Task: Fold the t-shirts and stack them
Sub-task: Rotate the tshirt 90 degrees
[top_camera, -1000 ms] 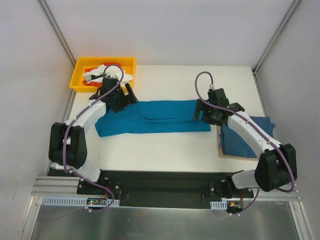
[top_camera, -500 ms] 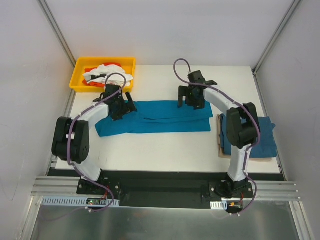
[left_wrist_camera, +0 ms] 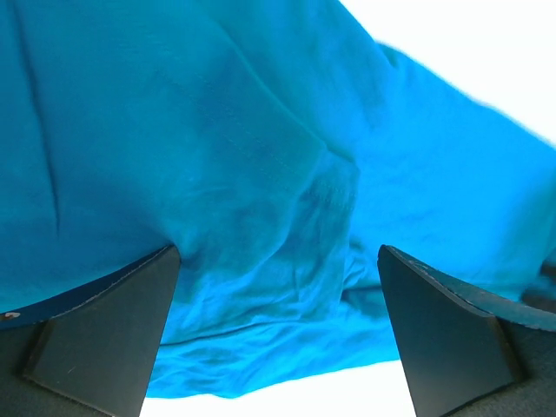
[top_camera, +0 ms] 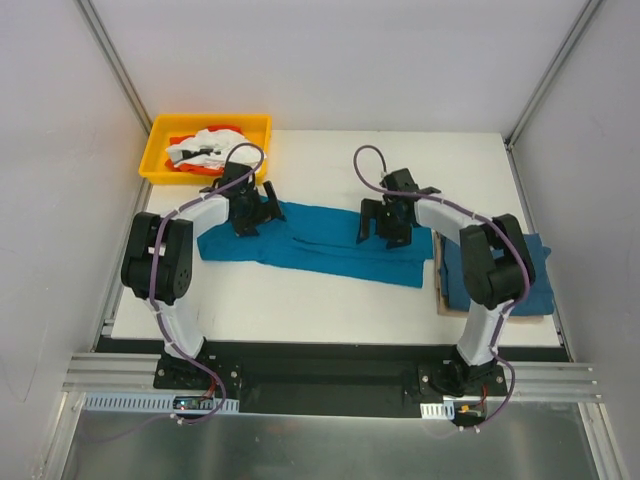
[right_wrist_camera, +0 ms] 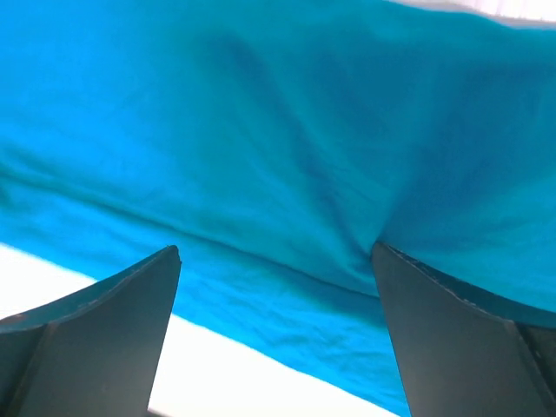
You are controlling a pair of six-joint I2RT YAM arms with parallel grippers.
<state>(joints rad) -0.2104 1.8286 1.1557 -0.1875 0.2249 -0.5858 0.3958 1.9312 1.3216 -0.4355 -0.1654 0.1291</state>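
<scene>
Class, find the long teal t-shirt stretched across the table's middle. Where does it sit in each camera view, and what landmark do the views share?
Top external: the t-shirt stretches left to right across the middle.
Left wrist: it fills nearly the whole picture, wrinkled.
Right wrist: it fills all but the lower left.
Shared landmark: the white table, showing top right for left wrist, lower left for right wrist.

White table [top_camera: 330, 300], pale grey walls [top_camera: 330, 60], metal corner posts [top_camera: 118, 70], even light.
</scene>
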